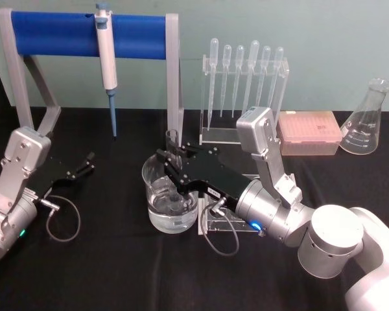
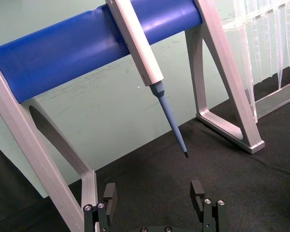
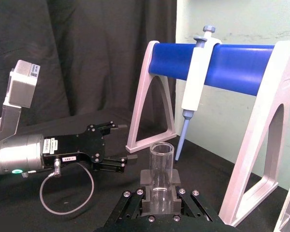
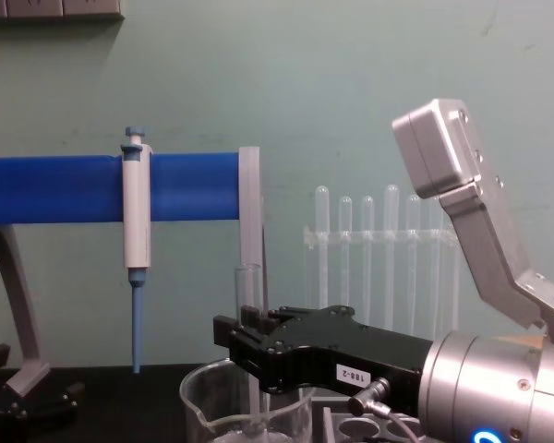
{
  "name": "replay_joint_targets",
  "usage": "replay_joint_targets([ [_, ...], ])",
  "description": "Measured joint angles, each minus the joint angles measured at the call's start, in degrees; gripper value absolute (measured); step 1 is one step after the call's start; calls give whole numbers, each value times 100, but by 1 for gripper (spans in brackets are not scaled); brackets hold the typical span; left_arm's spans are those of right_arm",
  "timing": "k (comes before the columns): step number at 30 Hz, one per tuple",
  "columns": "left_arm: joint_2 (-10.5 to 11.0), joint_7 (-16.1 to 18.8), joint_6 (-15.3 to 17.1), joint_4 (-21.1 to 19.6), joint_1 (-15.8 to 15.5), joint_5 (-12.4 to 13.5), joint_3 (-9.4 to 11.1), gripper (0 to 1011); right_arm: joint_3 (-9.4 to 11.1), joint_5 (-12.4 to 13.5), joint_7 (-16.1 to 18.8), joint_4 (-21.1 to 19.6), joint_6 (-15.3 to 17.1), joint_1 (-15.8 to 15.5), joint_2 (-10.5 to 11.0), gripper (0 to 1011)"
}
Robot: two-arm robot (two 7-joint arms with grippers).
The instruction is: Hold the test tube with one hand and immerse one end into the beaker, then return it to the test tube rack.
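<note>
Test tube [image 1: 173,141] stands upright in the right pincer [image 1: 172,161], whose jaws are closed narrow on the glass somewhat below the open rim. In the right wrist view the rim rises clear above the fingers [image 3: 146,178]. Below the jaws the tube runs straight down into the beaker [image 1: 157,214], which sits directly under the fingertips on the black tabletop [image 1: 104,272]. The rounded end looks to be at or in the water, though the glass blurs exactly how deep.

The relation that matters is this vertical axis: the beaker wall rings the tube's lower part, so any sideways pull would likely knock glass on glass. A straight lift along the tube's length seems needed first. The clear test tube rack [image 1: 206,228] lies back toward the pincer's wrist, just beside the beaker and partly under the pincer's body — a short retreat for the right arm.

The left pincer [image 2: 154,193] is parked well off on the far side of the beaker, jaws wide and empty.
</note>
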Motion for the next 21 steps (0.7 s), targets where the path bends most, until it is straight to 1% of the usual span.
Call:
replay_joint_targets([
  [21, 0, 0, 0, 0, 0, 0, 0, 1000, 0, 0, 0, 0, 0, 0, 0, 224],
])
